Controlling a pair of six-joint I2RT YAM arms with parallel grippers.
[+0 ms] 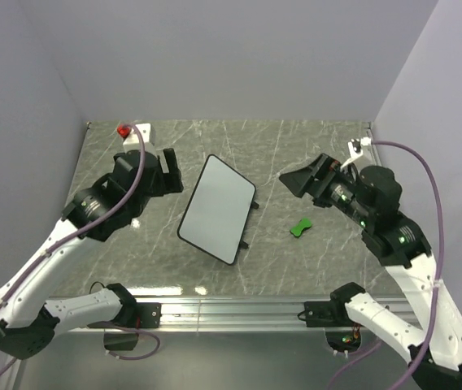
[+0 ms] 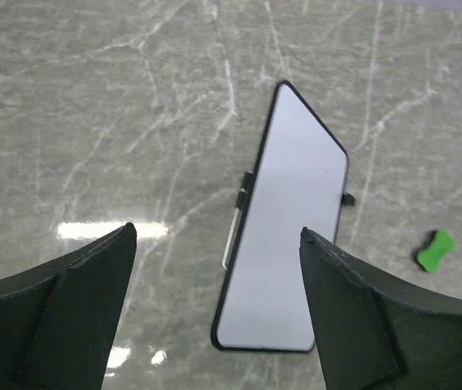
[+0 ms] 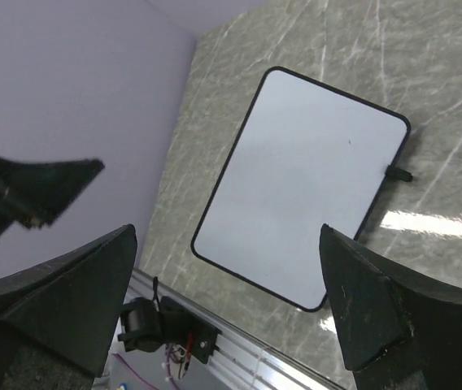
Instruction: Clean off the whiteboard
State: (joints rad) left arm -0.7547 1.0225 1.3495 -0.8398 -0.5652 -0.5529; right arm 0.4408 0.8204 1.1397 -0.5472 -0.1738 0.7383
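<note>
The right tool (image 3: 227, 231) hangs with its fingers spread wide and nothing between them. Below it the whiteboard (image 3: 300, 183) lies flat on the marbled surface (image 3: 426, 73), its face clean, with one black tab (image 3: 398, 173) showing on a long edge.

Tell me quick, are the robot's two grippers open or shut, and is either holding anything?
The left gripper is open, holding nothing.
The right gripper is open, holding nothing.
</note>
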